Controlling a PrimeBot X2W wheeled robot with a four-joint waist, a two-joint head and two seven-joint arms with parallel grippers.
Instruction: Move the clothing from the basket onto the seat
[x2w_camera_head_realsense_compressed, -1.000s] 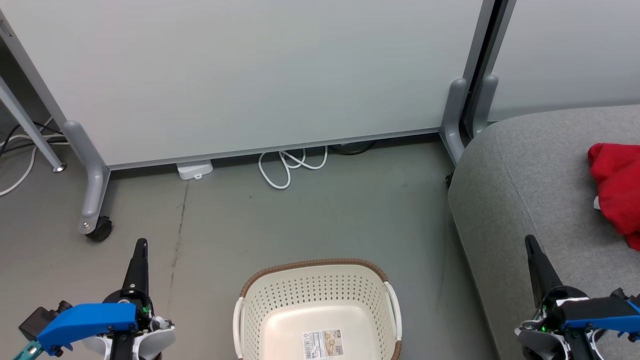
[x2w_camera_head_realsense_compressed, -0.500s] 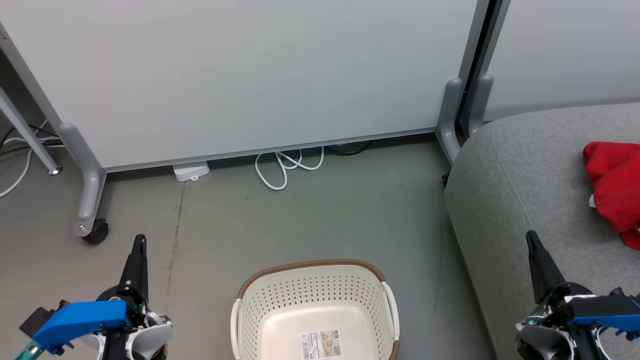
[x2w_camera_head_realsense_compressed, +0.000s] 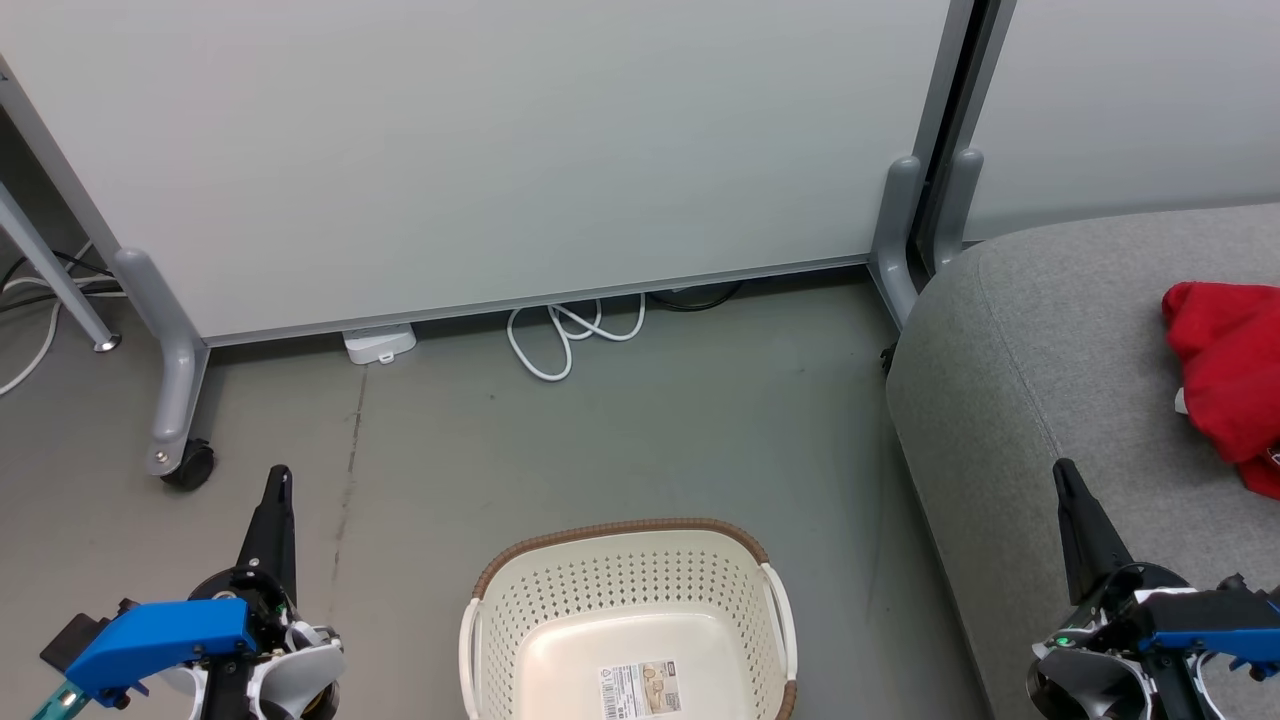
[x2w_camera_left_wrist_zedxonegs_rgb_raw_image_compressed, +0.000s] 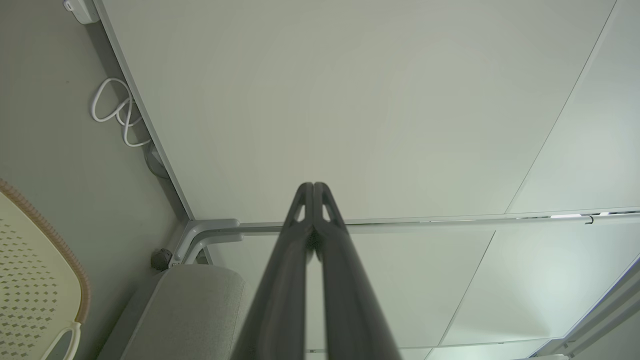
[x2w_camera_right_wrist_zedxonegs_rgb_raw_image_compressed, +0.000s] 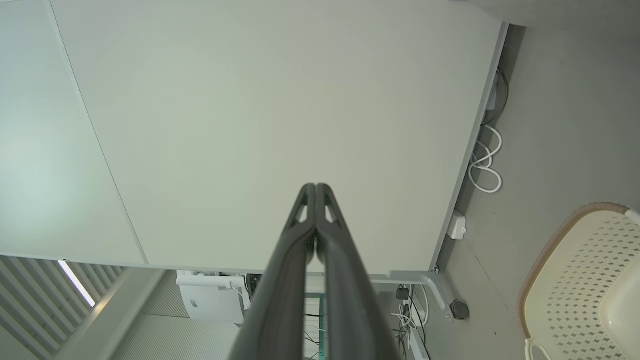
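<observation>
Floor: grey, smooth concrete-like floor running up to a pale grey-white partition panel on grey metal legs, one with a black caster.
Along the panel's foot: a looped white cable and a small white plastic box, both on the floor.
Basket: cream-white perforated plastic laundry basket with a brown woven-look rim and white side handles, standing on the floor between the two arms, near the seat's left side but apart from it; its bare bottom shows a paper label.
Seat: large light-grey fabric-upholstered sofa seat with a rounded front-left corner and a stitched seam.
Clothing: bunched red fabric lying on the seat's top, well in from that rounded corner (cut off by the head view's right border, so whether it is one piece or two cannot be told).
Left gripper: clenched, the long dark fingers pressed together and holding nothing, above the floor left of the basket.
Right gripper: likewise clenched and holding nothing, over the seat's front part, apart from the clothing.
</observation>
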